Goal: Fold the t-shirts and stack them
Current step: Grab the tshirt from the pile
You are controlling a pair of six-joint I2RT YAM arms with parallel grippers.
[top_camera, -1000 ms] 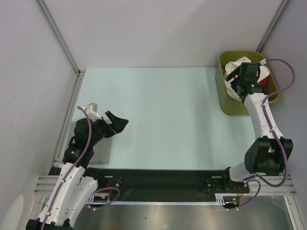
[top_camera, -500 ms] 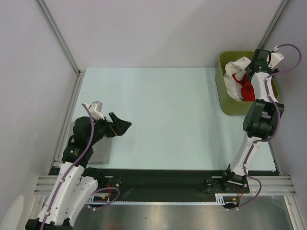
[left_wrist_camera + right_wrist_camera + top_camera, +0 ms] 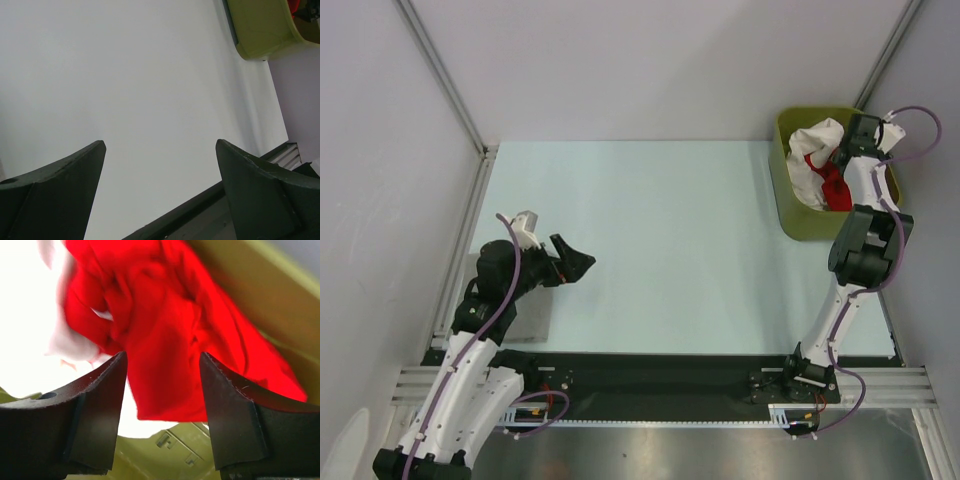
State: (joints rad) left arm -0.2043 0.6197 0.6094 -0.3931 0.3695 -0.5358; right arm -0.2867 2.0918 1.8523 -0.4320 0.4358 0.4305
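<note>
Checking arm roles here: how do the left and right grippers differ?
The left gripper hovers over bare table, nothing between its fingers; the right gripper reaches into the olive tub, fingers straddling the red t-shirt. The left gripper gapes wider than the right gripper. Both are open.

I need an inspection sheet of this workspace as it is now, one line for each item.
Surface: pale green table, flat.
Job's things: red t-shirt and white t-shirts, crumpled in the green tub, far right corner.
Clutter: grey pad under the left arm.
Grippers: left gripper open above the table; right gripper in the tub, jaws either side of the red t-shirt, grip unclear.
Cables: purple cables along both arms; one loops over the tub.
Surroundings: white walls, metal posts.
</note>
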